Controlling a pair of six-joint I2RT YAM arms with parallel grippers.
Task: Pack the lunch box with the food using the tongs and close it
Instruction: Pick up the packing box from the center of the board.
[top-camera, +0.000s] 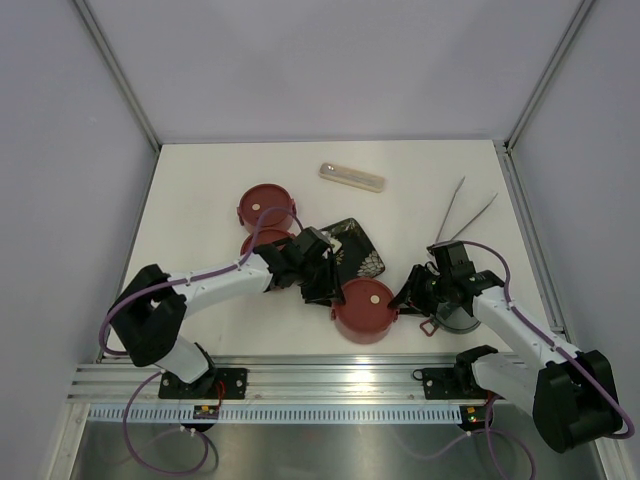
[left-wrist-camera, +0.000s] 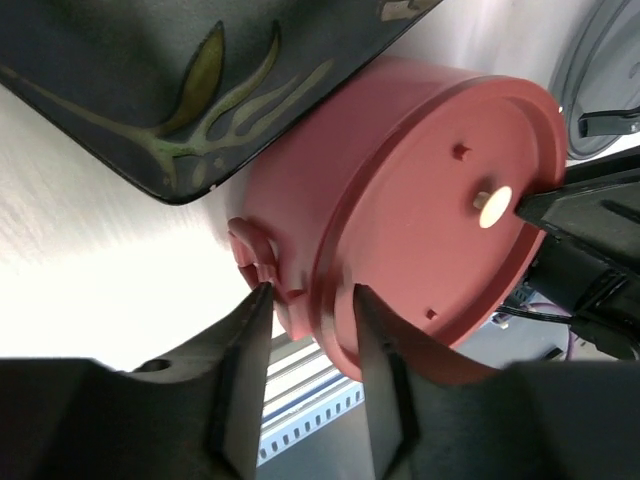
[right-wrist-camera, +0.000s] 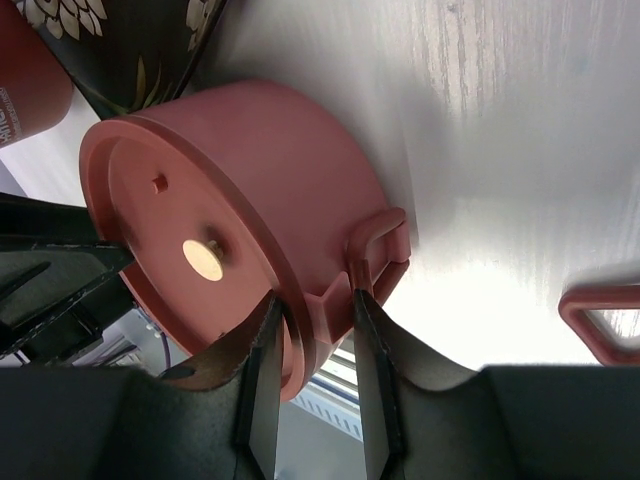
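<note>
left pincer (left-wrist-camera: 308, 295): straddles rim of lidded bowl (left-wrist-camera: 430, 210); gripping or loose, cannot tell
right pincer (right-wrist-camera: 312, 300): clenched on same bowl's side lug
tongs (top-camera: 462, 212): on bench, beyond right pincer
done: this bowl lidded, likely packed
left: stack other bowls (top-camera: 267, 205) beyond left pincer; fit grey top lid (top-camera: 458, 322) under right pincer

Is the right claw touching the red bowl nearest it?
Touching: right wrist view shows the right gripper pinching the red bowl at its rim, beside the lug.

Dusty-red lunch box bowl (top-camera: 365, 310), black plate (top-camera: 358, 252) with gold-white flower pattern, silvery tongs (top-camera: 463, 213)
</note>
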